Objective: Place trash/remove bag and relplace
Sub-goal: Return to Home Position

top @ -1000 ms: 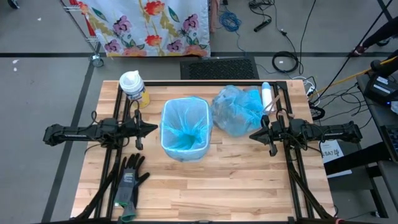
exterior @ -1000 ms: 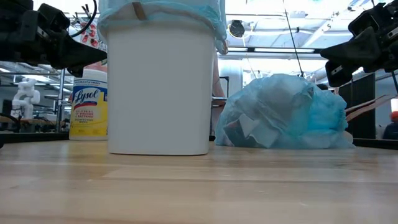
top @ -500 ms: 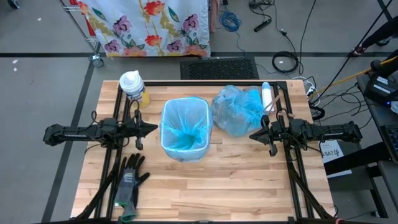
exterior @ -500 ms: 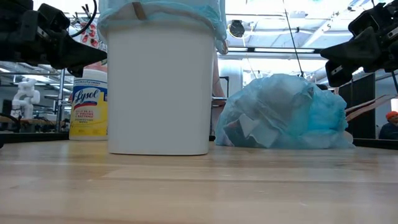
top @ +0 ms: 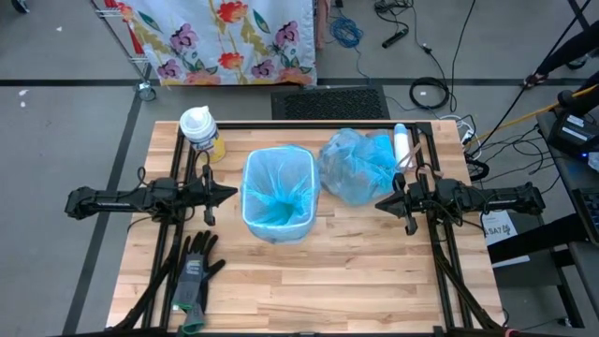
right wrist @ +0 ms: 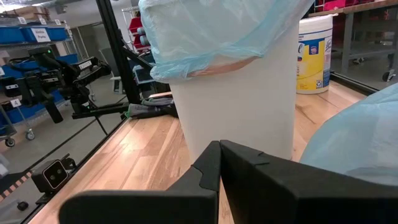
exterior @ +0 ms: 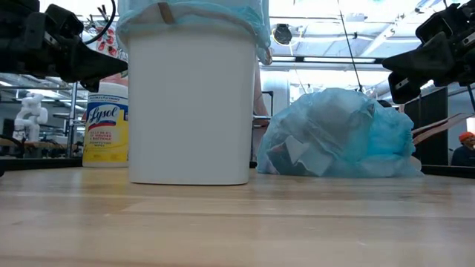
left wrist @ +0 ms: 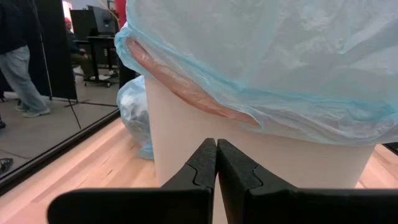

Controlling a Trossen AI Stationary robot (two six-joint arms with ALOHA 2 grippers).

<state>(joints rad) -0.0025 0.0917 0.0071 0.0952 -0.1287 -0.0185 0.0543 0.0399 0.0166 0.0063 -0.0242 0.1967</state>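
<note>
A white bin (top: 278,195) lined with a pale blue bag (top: 279,187) stands on its base at the table's middle; the bag's rim folds over the bin's top (left wrist: 261,93). A filled, closed blue bag (top: 357,166) lies on the table to the bin's right, with pale crumpled trash (exterior: 293,156) showing through its wall. My left gripper (top: 234,195) hovers shut just left of the bin, pointing level at it. My right gripper (top: 379,201) hovers shut beside the filled bag's near right side, above the table. Both hold nothing.
A yellow wipes canister (top: 200,131) stands at the far left. Black-and-grey gloves (top: 195,271) lie at the near left. A white roll (top: 401,142) lies at the far right by the black frame rail (top: 309,124). Bare wood spans the near side.
</note>
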